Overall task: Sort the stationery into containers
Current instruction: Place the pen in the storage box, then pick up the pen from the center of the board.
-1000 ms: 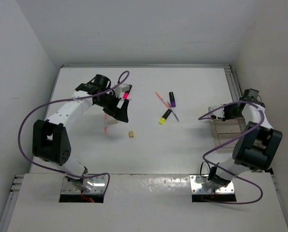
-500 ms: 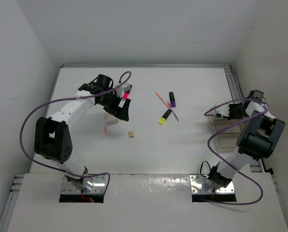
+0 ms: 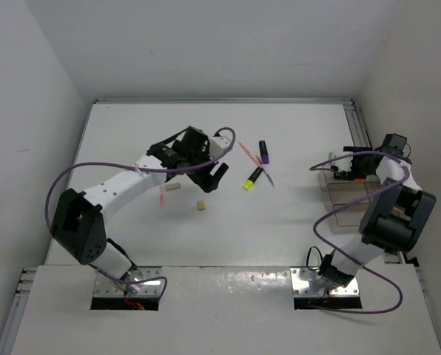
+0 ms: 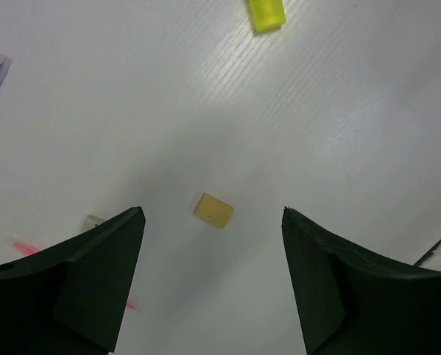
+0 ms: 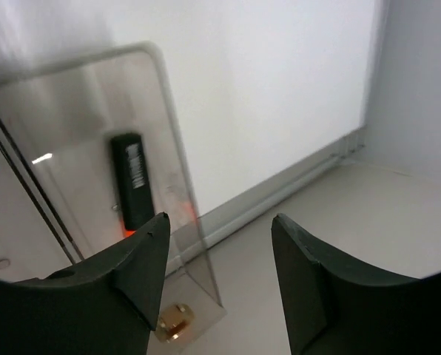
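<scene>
Left gripper (image 4: 212, 216): fingers spread wide, nothing between them, pointing down at the table (image 4: 339, 111).
Target, by my reading: the yellow highlighter, lying flat on the bare table.
Tan eraser from the left gripper: straight below the gap between the two fingers, about centred, not touching either one.
Eraser's long axis: in the left wrist view it runs nearly finger to finger with a slight tilt, so closing would probably press on its short ends.
Nearer arm: the left one, directly over the eraser. The right arm is well apart, at the table's right edge.
Neighbours: a grey eraser (image 3: 173, 187) and a pink pen (image 3: 162, 194) lie just beside the left finger; the yellow highlighter (image 3: 252, 178) lies farther out.
Right gripper (image 5: 219, 222): fingers apart and empty, hovering over a clear container (image 5: 172, 148).
Inside that container: one black highlighter (image 5: 132, 181) with an orange end.
Next move needs: a move right, across to the highlighter, likely with a small wrist turn.
</scene>
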You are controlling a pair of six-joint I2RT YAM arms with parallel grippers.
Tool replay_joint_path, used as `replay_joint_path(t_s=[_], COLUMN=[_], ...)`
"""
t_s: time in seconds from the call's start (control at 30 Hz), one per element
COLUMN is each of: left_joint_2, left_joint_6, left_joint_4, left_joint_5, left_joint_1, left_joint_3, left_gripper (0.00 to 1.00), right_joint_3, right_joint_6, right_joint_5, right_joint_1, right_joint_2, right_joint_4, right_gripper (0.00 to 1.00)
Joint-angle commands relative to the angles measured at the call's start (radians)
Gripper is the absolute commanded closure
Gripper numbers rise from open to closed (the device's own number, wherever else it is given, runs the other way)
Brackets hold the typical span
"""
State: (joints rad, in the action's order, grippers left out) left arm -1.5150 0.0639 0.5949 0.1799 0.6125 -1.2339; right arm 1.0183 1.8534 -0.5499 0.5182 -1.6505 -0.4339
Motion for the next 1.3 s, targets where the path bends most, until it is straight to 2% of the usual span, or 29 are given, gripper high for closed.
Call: replay_joint_path(t_s=[0.0, 0.03, 0.1, 0.2, 0.33, 0.43, 0.6, 0.9, 1.0, 1.1, 1.13, 1.27], left_joint_2=[-0.075, -0.097, -0.181, -0.307, -0.471, -0.598, -0.701, -0.783, -0.797, -0.8, -0.798, -0.783], left_joint_6=[-0.036, -0.047, -0.101, -0.148, -0.21, -0.222, -0.231, -0.245, -0.253, -0.251, -0.251, -0.246], left_joint_4=[-0.058, -0.058, -0.067, -0.072, -0.049, -0.035, -0.023, -0.033, -0.033, -0.038, -0.043, -0.049], left_joint_5=[-0.175, -0.203, -0.239, -0.281, -0.226, -0.2, -0.197, -0.203, -0.197, -0.184, -0.184, -0.152], left_joint_1=[0.082, 0.096, 0.139, 0.164, 0.167, 0.182, 0.199, 0.199, 0.197, 0.193, 0.191, 0.176], left_joint_3=[-0.067, -0.082, -0.114, -0.234, -0.411, -0.528, -0.616, -0.628, -0.625, -0.608, -0.602, -0.573], left_gripper=[0.2, 0.21, 0.21, 0.21, 0.21, 0.22, 0.21, 0.21, 0.24, 0.4, 0.52, 0.72], right_joint_3=[-0.012, -0.021, -0.058, -0.119, -0.179, -0.23, -0.274, -0.264, -0.273, -0.288, -0.293, -0.317], right_joint_6=[-0.308, -0.467, -0.635, -1.091, -1.473, -1.647, -1.786, -1.922, -1.95, -1.984, -2.007, -2.079], right_joint_5=[-0.201, -0.223, -0.272, -0.297, -0.288, -0.286, -0.294, -0.286, -0.286, -0.289, -0.289, -0.304], right_joint_1=[-0.032, -0.043, -0.056, -0.078, -0.081, -0.075, -0.072, -0.07, -0.07, -0.07, -0.07, -0.07], right_joint_2=[0.222, 0.263, 0.4, 0.568, 0.722, 0.811, 0.906, 0.873, 0.867, 0.867, 0.867, 0.86], right_joint_4=[-0.005, -0.011, -0.013, 0.03, 0.044, -0.006, -0.034, -0.045, -0.025, -0.002, 0.006, 0.047], right_gripper=[0.43, 0.43, 0.43, 0.43, 0.42, 0.42, 0.41, 0.41, 0.41, 0.41, 0.41, 0.42])
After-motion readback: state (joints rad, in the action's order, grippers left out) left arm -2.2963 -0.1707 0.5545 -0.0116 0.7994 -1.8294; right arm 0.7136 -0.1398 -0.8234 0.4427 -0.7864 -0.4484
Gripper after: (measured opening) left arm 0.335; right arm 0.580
